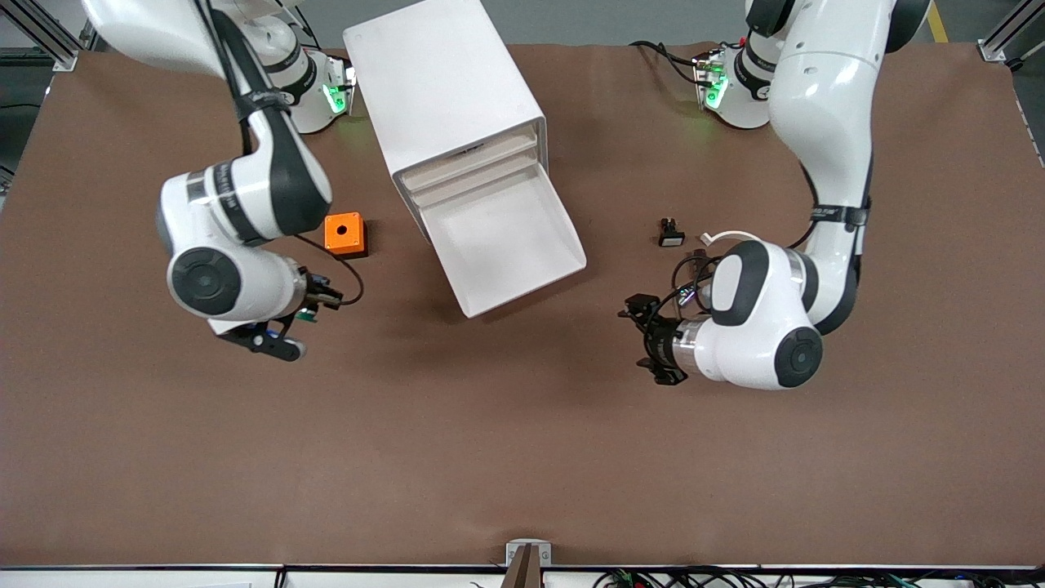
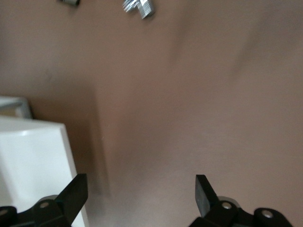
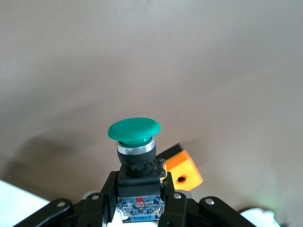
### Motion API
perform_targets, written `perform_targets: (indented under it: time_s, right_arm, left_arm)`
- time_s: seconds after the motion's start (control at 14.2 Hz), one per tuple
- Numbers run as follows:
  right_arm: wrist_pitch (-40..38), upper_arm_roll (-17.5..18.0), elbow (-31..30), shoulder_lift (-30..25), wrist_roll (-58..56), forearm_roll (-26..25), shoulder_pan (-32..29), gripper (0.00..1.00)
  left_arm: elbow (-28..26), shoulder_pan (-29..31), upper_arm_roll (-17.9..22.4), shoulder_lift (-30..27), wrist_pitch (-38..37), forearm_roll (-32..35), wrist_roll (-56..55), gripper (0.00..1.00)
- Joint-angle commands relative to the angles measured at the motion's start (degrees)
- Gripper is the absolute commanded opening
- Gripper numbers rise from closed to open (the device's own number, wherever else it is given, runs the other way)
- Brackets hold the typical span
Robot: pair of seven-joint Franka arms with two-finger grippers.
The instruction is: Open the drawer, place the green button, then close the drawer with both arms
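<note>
Green-capped button [image 3: 135, 142], orange cube [image 1: 344, 233], white drawer [image 1: 522, 282], brown table [image 1: 522, 449].

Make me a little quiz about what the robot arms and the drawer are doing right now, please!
1. True or false: the drawer is pulled out of the white cabinet.
2. What does the right gripper hold? A) the orange cube B) the green button C) nothing
3. Fill in: the left gripper has its fingers ____ and holds nothing.

Key
1. True. The drawer sticks out and nothing lies in it.
2. B. The right gripper is shut on the green button; the orange cube sits on the table beside the cabinet.
3. Open. It hangs over the brown table near the drawer's corner.
</note>
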Motion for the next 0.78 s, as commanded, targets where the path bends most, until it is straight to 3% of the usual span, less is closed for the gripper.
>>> perform_targets:
  time_s: [0.0, 0.21, 0.42, 0.71]
  right_arm:
    - [-1.1, -0.1, -0.2, -1.2, 14.4, 0.1, 5.7, 0.28]
    - [2.5, -0.2, -0.3, -0.9, 32.1, 4.9, 11.8, 0.28]
    - [6.9, -0.2, -0.7, -0.7, 40.8, 11.7, 14.0, 0.28]
    - [14.6, -0.2, -2.2, 0.7, 49.4, 13.0, 17.3, 0.28]
  left_arm:
    - [-1.7, -0.9, 0.2, -5.2, -0.4, 8.9, 13.6, 1.0]
    - [-2.5, -0.3, 0.2, -8.3, -1.0, 11.7, 27.4, 1.0]
    - [-2.7, 1.1, 0.3, -10.8, -6.1, 15.2, 40.9, 1.0]
    - [-7.4, 2.8, 0.4, -15.4, -7.6, 16.0, 55.8, 1.0]
